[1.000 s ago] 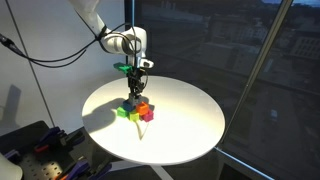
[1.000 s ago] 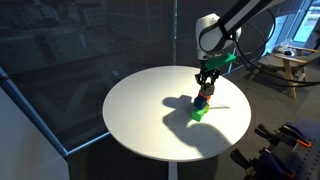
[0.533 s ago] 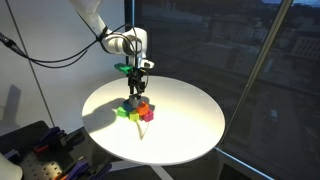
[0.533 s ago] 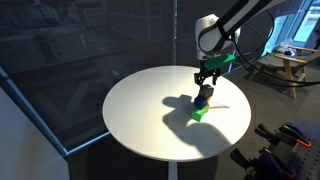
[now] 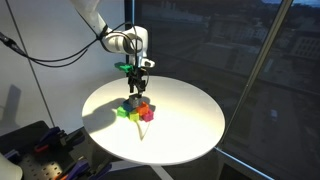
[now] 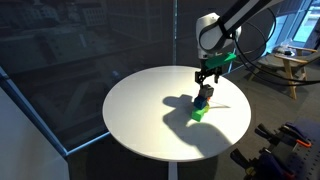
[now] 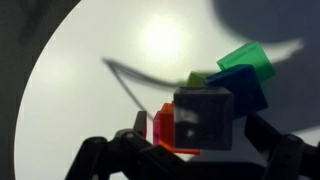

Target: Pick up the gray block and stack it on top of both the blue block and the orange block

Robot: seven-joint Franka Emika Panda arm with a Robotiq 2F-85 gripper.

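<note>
Wrist view puts the gray block [image 7: 203, 118] squarely between the two dark fingers of the claw [image 7: 197, 128], filling the middle of the picture. The fingers flank it closely on either side, but the claw is fully open, so it is not gripping the block. Just beyond the claw and under the gray block's far edge sits the blue block [image 7: 245, 90]. The orange block [image 7: 163, 125] peeks out below the gray one, in the narrow gap beside one finger. A green cube [image 7: 247, 58] lies farther out past the blue block, touching it, all on the white table [image 7: 90, 70]. This close view shows the gray block resting across the blue and orange blocks. In both exterior views the gray block is small and shadowed but can be made out on the blue block. They show the claw [image 5: 135, 93] pointing straight down from the arm onto the tight cluster of cubes near the middle of the round table [image 5: 190, 130], with a pink cube [image 5: 144, 115] low in the cluster beneath it. From the opposite side the claw [image 6: 203, 88] stands over the blue block [image 6: 201, 101], and the green cube [image 6: 198, 114] is lowest, on the table [image 6: 140, 110].
</note>
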